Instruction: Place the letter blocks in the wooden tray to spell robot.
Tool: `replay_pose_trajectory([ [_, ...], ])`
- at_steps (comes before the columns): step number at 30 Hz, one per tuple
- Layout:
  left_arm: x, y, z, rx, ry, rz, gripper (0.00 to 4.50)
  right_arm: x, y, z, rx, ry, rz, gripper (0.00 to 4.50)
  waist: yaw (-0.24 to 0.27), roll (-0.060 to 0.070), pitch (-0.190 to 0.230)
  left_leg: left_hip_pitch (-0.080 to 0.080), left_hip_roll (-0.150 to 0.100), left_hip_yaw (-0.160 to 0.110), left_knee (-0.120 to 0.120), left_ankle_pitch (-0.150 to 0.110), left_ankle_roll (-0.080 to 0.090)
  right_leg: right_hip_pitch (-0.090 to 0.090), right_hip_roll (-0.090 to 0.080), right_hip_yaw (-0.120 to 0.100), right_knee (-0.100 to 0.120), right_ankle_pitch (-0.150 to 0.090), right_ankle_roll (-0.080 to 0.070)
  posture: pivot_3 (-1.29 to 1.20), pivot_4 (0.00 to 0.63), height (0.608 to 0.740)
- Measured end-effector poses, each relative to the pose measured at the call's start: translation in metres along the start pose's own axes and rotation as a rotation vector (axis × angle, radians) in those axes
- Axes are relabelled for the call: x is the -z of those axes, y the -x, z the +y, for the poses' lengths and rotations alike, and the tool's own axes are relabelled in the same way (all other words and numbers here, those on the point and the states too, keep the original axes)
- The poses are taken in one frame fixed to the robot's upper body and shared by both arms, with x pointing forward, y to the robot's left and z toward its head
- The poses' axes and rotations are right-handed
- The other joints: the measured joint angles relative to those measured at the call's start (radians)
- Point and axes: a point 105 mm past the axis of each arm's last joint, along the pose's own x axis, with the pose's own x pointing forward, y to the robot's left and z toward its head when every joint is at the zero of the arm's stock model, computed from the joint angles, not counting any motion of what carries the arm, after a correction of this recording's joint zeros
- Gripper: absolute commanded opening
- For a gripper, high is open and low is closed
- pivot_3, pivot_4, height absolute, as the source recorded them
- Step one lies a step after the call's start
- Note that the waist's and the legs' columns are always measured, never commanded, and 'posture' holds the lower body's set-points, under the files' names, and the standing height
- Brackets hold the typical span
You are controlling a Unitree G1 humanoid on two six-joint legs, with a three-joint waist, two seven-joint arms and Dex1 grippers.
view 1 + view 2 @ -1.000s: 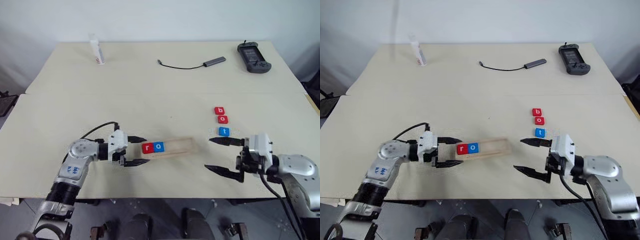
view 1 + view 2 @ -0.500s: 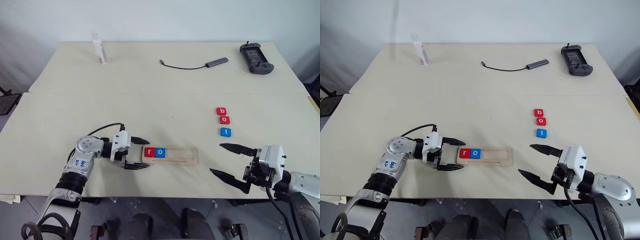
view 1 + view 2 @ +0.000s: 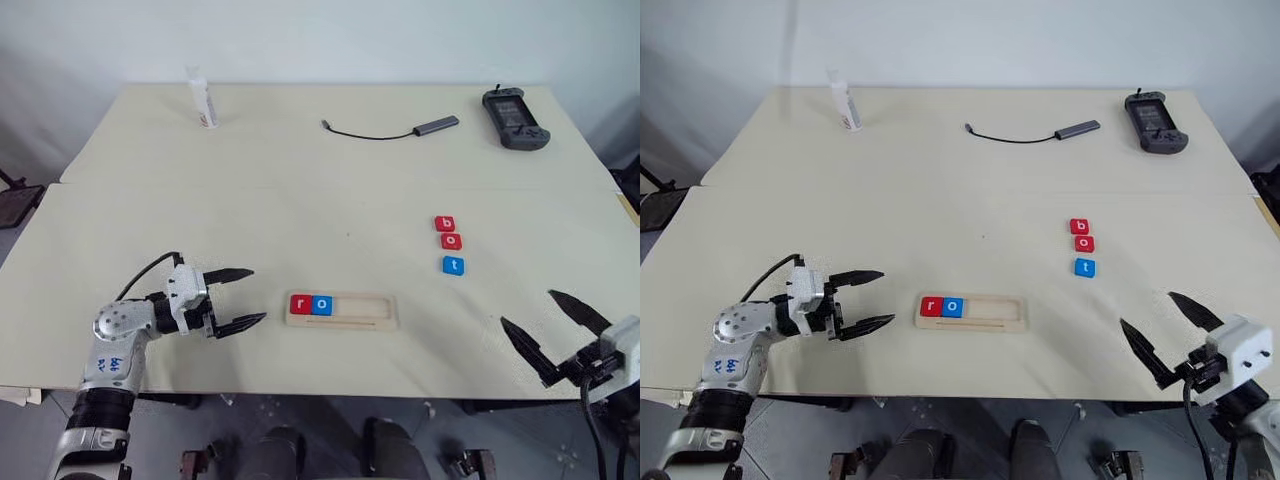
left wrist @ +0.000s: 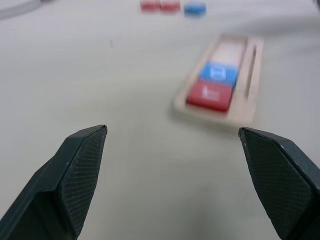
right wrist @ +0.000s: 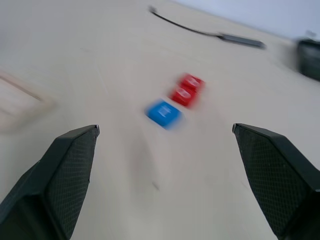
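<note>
Near the table's front edge: wooden tray (image 3: 341,310) lying flat, long side running left to right, well apart from both grippers.
Tray make: pale wood, shallow, rounded corners, raised rim, narrow groove along the front side.
In the tray's left end: red "r" block (image 3: 300,305) and blue "o" block (image 3: 321,305), side by side and touching; remaining length bare.
Right of the tray, on the bare table: red "b" block (image 3: 444,223), red "o" block (image 3: 450,241), blue "t" block (image 3: 453,265), in a short column, close together, "t" nearest the front.
Block make: small rounded squares, smooth, white lowercase letters.
Left gripper (image 3: 246,296): left of the tray, pointing toward it, fingers spread wide, grasping nothing; gap of bare table between tips and tray end.
Right gripper (image 3: 1160,324): at the front right corner area, fingers spread wide, released, nothing between them; "t" block ahead of the tips and apart.
Finger make: black, tapered, cross-hatched inner pads (image 4: 82,165).
Table (image 3: 300,200): matte cream surface.
Far side: white tube (image 3: 201,97) upright, black cable with adapter (image 3: 395,130), dark handheld controller (image 3: 515,104).
</note>
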Motion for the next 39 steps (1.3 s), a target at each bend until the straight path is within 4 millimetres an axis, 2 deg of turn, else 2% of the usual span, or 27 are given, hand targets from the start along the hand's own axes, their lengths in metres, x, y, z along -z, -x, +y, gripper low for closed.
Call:
replay_pose_trajectory([
  [3, -0.004, -0.001, -0.001, -0.007, 0.020, -0.015, 4.48, 0.004, 0.001, -0.005, 0.041, -0.008, 0.009, 4.50, -0.007, 0.001, 0.000, 0.001, 0.000, 0.001, 0.000, 0.000, -0.001, 0.000, 0.000, 0.001, 0.001, 0.000, 0.000, 0.00, 0.150, 0.740],
  [6, -0.005, -0.004, -0.001, -0.020, 0.029, -0.026, 4.48, -0.003, -0.013, -0.010, 0.044, -0.007, -0.003, 4.50, -0.014, 0.001, 0.000, 0.002, 0.001, 0.001, 0.000, 0.001, -0.001, 0.000, 0.000, 0.001, 0.001, 0.000, 0.000, 0.00, 0.150, 0.740],
  [10, -0.008, -0.009, -0.002, -0.034, 0.034, -0.035, 4.48, -0.033, -0.064, -0.024, 0.043, -0.023, -0.004, 4.50, -0.029, 0.001, 0.000, 0.002, 0.001, 0.001, 0.001, 0.002, -0.002, 0.000, 0.000, 0.001, 0.003, 0.000, 0.000, 0.00, 0.150, 0.740],
  [12, -0.013, -0.015, -0.006, -0.022, 0.028, -0.048, 4.48, -0.055, -0.097, -0.030, 0.036, -0.031, 0.037, 4.50, -0.029, 0.001, 0.000, 0.001, 0.001, 0.001, 0.001, 0.002, -0.003, -0.002, 0.000, 0.001, 0.003, 0.000, 0.000, 0.00, 0.150, 0.740],
  [14, -0.017, -0.019, -0.010, -0.004, 0.018, -0.055, 4.48, -0.071, -0.116, -0.032, 0.034, -0.041, 0.073, 4.50, -0.022, 0.001, 0.000, 0.000, 0.003, -0.001, -0.001, 0.002, -0.003, -0.002, 0.000, -0.001, 0.001, -0.001, -0.001, 0.00, 0.150, 0.740],
  [16, -0.018, -0.021, -0.012, 0.001, 0.016, -0.058, 4.48, -0.071, -0.128, -0.028, 0.025, -0.055, 0.159, 4.50, -0.010, 0.001, 0.000, -0.002, 0.003, -0.003, -0.001, 0.002, -0.003, -0.002, 0.000, -0.002, 0.001, -0.001, -0.002, 0.00, 0.150, 0.740],
  [19, -0.018, -0.023, -0.012, -0.014, 0.024, -0.065, 4.48, -0.056, -0.143, -0.020, 0.005, -0.102, 0.322, 4.50, -0.002, 0.001, 0.000, -0.003, 0.000, -0.001, 0.000, 0.001, -0.001, -0.003, -0.001, -0.002, 0.000, -0.001, -0.002, 0.00, 0.150, 0.740],
  [22, -0.022, -0.027, -0.014, -0.019, 0.017, -0.078, 4.48, -0.052, -0.155, -0.014, -0.002, -0.129, 0.426, 4.50, -0.003, 0.001, 0.000, -0.003, -0.001, -0.001, 0.000, 0.000, 0.001, -0.002, -0.002, -0.001, 0.000, 0.000, -0.001, 0.00, 0.150, 0.740],
  [26, -0.021, -0.030, -0.014, -0.035, 0.028, -0.085, 4.48, -0.054, -0.166, -0.012, 0.013, -0.155, 0.472, 4.50, -0.002, 0.001, 0.000, -0.003, 0.000, -0.001, 0.000, 0.000, 0.001, -0.003, -0.001, -0.002, 0.000, 0.000, -0.001, 0.00, 0.150, 0.740],
  [31, -0.021, -0.033, -0.014, -0.046, 0.027, -0.092, 4.48, -0.040, -0.168, -0.010, 0.038, -0.168, 0.544, 4.50, -0.003, 0.001, 0.000, -0.003, -0.001, 0.000, 0.000, 0.000, 0.001, -0.003, -0.001, -0.002, 0.001, 0.000, -0.001, 0.00, 0.150, 0.740],
  [39, -0.025, -0.037, -0.011, -0.040, -0.001, -0.101, 4.48, -0.038, -0.172, -0.016, 0.087, -0.168, 0.563, 4.50, -0.006, 0.001, 0.000, -0.003, 0.000, 0.000, 0.000, 0.000, 0.001, -0.003, -0.001, -0.002, 0.001, 0.000, -0.001, 0.00, 0.150, 0.740],
])
